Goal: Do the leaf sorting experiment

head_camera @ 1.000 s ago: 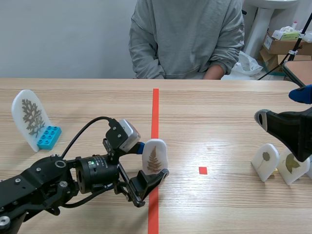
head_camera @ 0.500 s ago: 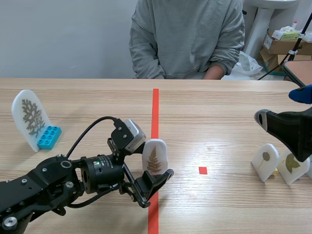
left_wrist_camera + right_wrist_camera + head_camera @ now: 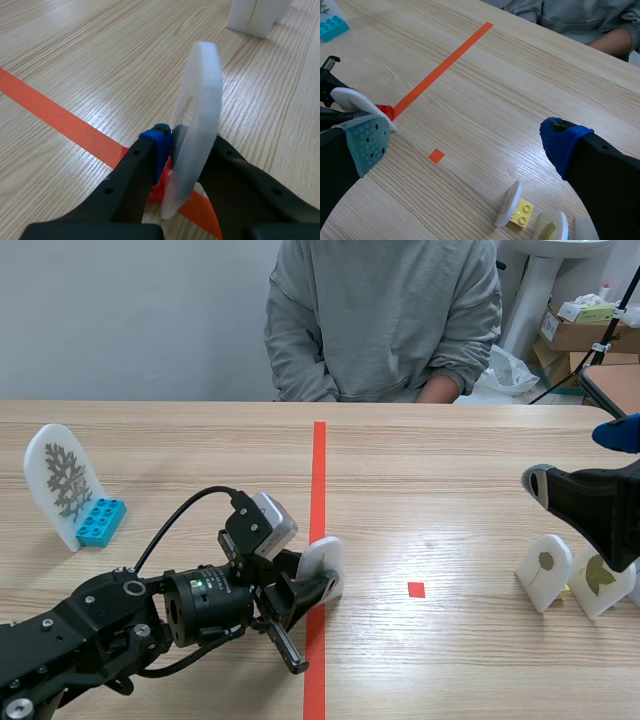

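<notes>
My left gripper (image 3: 303, 592) has closed since a second ago, tilting the leaf card (image 3: 324, 558). I hold it clamped between my fingers at lower centre, over the red line (image 3: 319, 460). Its long axis stands near upright, top leaning slightly right, leaf face hidden.

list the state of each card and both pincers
left pincer: shut on middle card
middle card: gripped, tilted
right pincer: open, holding nothing
left card: upright against blue brick, untouched
right card: upright, untouched
far-right card: upright, untouched
</notes>
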Robot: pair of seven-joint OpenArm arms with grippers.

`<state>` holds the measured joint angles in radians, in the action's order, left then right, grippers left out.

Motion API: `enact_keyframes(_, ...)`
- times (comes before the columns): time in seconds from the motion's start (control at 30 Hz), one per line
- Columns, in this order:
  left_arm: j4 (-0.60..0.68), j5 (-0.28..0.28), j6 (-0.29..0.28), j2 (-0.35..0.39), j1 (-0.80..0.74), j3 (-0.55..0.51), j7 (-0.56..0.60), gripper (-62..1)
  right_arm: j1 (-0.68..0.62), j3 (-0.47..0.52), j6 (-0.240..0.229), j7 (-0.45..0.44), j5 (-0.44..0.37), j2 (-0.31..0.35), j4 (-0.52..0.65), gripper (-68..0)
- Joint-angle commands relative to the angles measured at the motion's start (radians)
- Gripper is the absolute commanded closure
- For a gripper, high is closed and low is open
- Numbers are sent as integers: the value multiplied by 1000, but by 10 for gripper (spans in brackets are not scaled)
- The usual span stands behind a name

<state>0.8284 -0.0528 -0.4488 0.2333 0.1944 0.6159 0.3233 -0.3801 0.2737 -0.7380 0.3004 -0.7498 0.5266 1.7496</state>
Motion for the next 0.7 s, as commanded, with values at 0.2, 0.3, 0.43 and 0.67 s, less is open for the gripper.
enact_keyframes(0.2, 19, -10, -6, -6, 0, 1, 22, -41, 11, 13, -8, -11, -14, 10, 3, -621)
enact_keyframes(0.3, 19, -10, -6, -6, 0, 1, 25, -42, 11, 13, -8, -11, -14, 10, 3, -621)
enact_keyframes(0.43, 20, -10, -6, -6, 0, 1, 36, -42, 11, 13, -8, -11, -14, 10, 3, -621)
enact_keyframes(0.67, 50, -10, -11, -5, -1, -13, 40, -42, 11, 13, -8, -11, -14, 10, 3, -621)
